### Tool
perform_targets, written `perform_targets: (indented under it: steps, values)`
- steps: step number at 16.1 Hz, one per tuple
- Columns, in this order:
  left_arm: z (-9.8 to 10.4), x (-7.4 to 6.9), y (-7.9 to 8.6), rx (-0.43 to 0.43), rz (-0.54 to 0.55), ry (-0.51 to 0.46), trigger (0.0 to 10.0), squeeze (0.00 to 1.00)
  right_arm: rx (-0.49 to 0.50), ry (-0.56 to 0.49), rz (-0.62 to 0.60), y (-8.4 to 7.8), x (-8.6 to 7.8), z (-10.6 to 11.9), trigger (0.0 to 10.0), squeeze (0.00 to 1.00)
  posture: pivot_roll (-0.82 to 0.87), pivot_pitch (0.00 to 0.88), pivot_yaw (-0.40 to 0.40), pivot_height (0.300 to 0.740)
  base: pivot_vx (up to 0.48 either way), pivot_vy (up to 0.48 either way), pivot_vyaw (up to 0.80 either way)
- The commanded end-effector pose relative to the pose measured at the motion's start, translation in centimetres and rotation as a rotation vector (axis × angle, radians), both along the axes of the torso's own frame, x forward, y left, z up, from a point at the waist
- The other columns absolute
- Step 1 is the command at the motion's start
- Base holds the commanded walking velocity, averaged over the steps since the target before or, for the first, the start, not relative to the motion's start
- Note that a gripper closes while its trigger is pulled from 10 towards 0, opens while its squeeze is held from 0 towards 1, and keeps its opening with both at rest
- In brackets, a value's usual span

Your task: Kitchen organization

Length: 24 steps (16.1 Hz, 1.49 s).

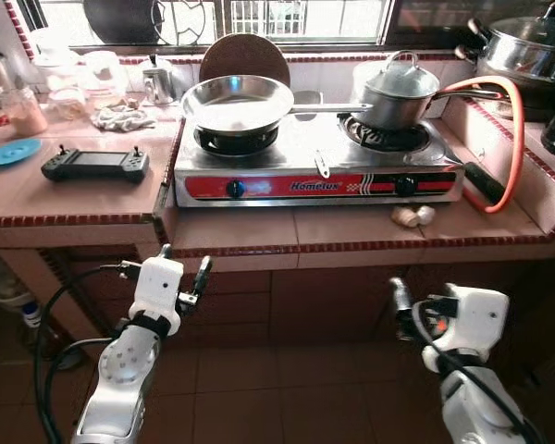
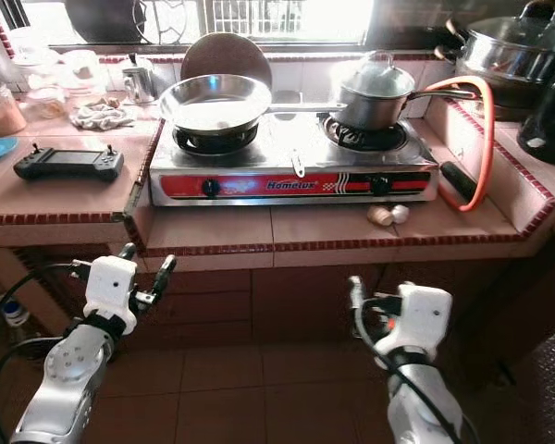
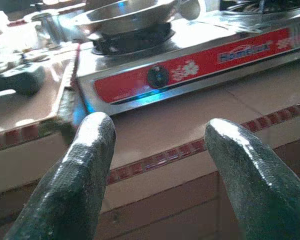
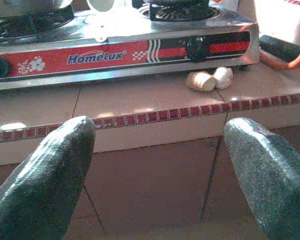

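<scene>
Pink-tiled counter (image 1: 92,199) is seen bearing, from the left, a black controller (image 1: 95,165), a two-burner stove (image 1: 316,166) with frying pan (image 1: 238,102) and lidded saucepan (image 1: 396,92), while below its edge left gripper (image 1: 184,269) and right gripper (image 4: 160,150) are held wide apart, empty.

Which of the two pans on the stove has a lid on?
The saucepan on the stove's right burner: it wears a glass lid with a loop handle. The wider frying pan on the left burner is open and empty.

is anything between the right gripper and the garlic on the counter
Nothing visible. The right gripper is open, below the counter edge, and the garlic lies in plain sight before the stove.
</scene>
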<state>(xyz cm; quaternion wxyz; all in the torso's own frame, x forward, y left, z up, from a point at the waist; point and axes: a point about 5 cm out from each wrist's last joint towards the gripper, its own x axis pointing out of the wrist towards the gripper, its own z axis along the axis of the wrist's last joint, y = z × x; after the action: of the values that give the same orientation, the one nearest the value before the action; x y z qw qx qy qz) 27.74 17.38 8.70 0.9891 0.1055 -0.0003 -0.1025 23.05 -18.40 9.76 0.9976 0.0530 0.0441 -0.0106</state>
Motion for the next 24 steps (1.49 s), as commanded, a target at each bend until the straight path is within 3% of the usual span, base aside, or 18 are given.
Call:
perform_targets:
  steps: [1, 5, 7, 14, 20, 24]
  values:
    - [-0.1, 0.2, -0.5, 0.0, -0.027, 0.02, 10.0, 0.0, -0.007, 0.003, -0.015, -0.2, -0.1, 0.0, 10.0, 0.0, 0.16, 0.006, -0.007, 0.74, 0.0, 0.0, -0.8]
    - [-0.4, 0.5, -1.4, 0.003, -0.049, 0.048, 10.0, 0.0, -0.022, -0.004, -0.001, -0.5, 0.6, 0.2, 10.0, 0.0, 0.18, 0.0, -0.082, 0.74, 0.0, 0.0, -0.79]
    - [0.0, 1.1, -1.1, -0.005, -0.05, 0.035, 10.0, 0.0, -0.033, -0.008, 0.028, 0.1, 1.2, 0.6, 10.0, 0.0, 0.19, 0.0, -0.105, 0.74, 0.0, 0.0, -0.79]
    - [-1.0, -0.6, -1.6, 0.02, -0.074, 0.075, 10.0, 0.0, -0.037, -0.016, 0.02, 0.5, 0.9, 0.5, 10.0, 0.0, 0.17, 0.038, -0.02, 0.74, 0.0, 0.0, -0.66]
    - [0.3, 0.8, -2.7, 0.074, -0.133, 0.029, 10.0, 0.0, -0.021, -0.052, -0.033, 0.6, 1.7, 0.2, 10.0, 0.0, 0.18, 0.047, 0.06, 0.74, 0.0, 0.0, 0.0]
    - [-0.5, 0.5, -4.1, 0.055, -0.178, 0.052, 10.0, 0.0, -0.016, -0.065, -0.029, 1.1, 1.3, 0.5, 10.0, 0.0, 0.15, 0.046, 0.04, 0.74, 0.0, 0.0, 0.0]
